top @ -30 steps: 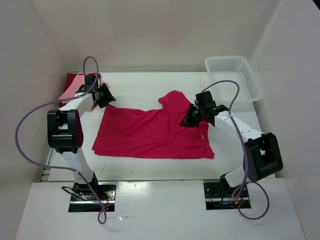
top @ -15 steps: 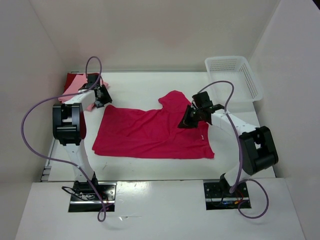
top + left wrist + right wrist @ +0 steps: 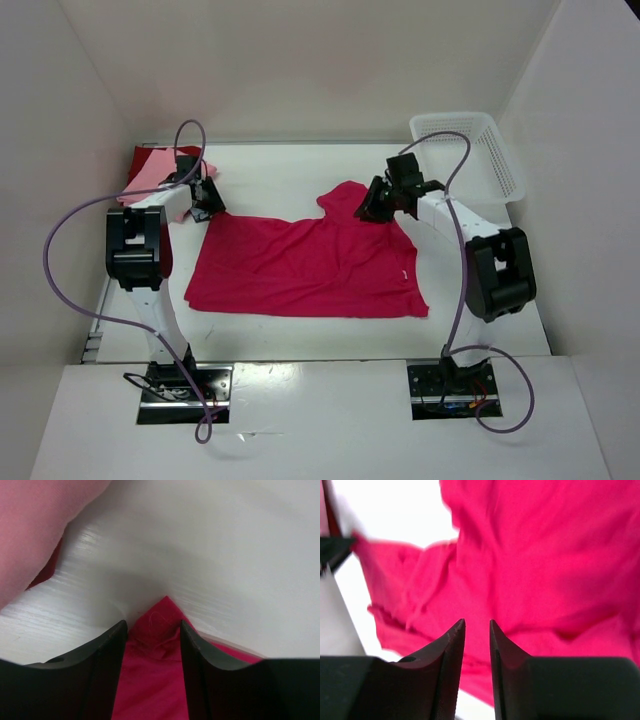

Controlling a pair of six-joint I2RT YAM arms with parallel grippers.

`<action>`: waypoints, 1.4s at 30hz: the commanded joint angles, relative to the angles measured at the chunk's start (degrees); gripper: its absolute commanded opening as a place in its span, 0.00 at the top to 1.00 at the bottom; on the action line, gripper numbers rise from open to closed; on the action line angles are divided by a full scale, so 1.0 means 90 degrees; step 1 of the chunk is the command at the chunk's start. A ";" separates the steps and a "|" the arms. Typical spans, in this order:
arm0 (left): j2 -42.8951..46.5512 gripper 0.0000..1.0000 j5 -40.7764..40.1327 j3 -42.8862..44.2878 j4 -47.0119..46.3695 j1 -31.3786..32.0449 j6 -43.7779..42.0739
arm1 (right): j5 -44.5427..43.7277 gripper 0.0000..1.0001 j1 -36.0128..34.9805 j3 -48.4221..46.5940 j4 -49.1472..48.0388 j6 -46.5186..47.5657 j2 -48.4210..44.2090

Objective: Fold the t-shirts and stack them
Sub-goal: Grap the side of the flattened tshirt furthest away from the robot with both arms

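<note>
Moved: right gripper [image 3: 370, 208] is shifted rearward, slightly parted, empty.
Count: three t-shirts [image 3: 145, 182].
Left gripper [image 3: 208, 197]: parted; crimson t-shirt [image 3: 300, 265] corner lies between, unclamped.

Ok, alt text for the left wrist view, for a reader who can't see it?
A corner of the crimson-magenta shirt lies on the white table between the two dark, parted fingers of the left gripper. A light pink shirt fills the upper left corner.
</note>
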State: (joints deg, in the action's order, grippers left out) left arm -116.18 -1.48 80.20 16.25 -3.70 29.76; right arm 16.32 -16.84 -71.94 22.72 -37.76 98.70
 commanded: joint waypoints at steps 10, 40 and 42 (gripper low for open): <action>-0.0372 0.72 0.0408 0.0249 -0.0165 0.0001 0.0004 | -0.2114 0.46 0.0152 -0.2617 -0.0504 0.0387 0.2118; 0.0194 0.88 0.0476 -0.0317 -0.0614 0.0001 0.0307 | -0.2272 0.48 -0.0101 -0.6901 0.1733 0.1334 0.5539; 0.0194 0.88 0.0535 -0.0318 -0.0614 0.0001 0.0307 | -0.2272 0.51 -0.0101 -0.6821 0.1645 0.1393 0.5450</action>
State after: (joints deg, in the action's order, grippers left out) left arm -116.77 2.22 78.41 11.29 -3.73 31.94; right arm -3.66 -17.39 -135.26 36.07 -26.63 149.49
